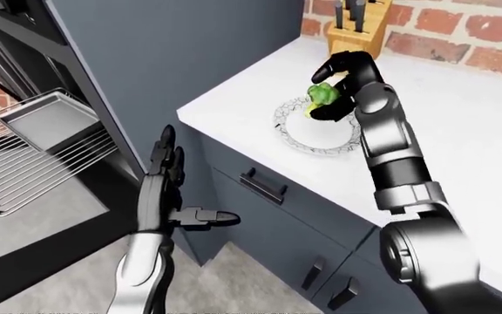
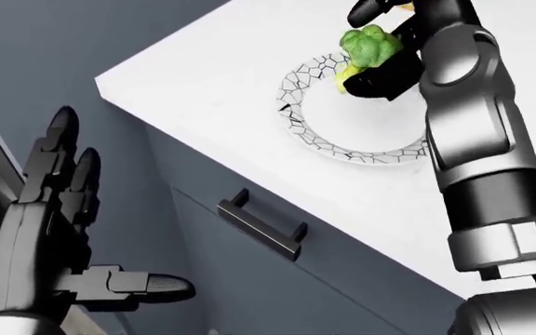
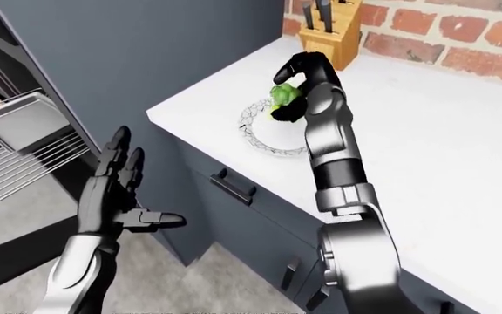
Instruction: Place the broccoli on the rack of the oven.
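Note:
The green broccoli (image 2: 370, 43) hangs just above the white crackle-pattern plate (image 2: 291, 118) on the white counter, at the top right of the head view. My right hand (image 2: 372, 52) is shut on it, with fingers curled over the top and the thumb underneath. My left hand (image 2: 91, 237) is open at the lower left, fingers up and thumb pointing right, holding nothing. In the left-eye view the oven stands open at the left, with its wire rack (image 1: 33, 170) pulled out and a grey tray on it.
A grey baking tray (image 1: 42, 121) sits on the rack. The oven door (image 1: 24, 248) hangs down below it. A dark drawer handle (image 2: 258, 223) juts out under the counter edge. A knife block (image 1: 356, 29) stands by the brick wall.

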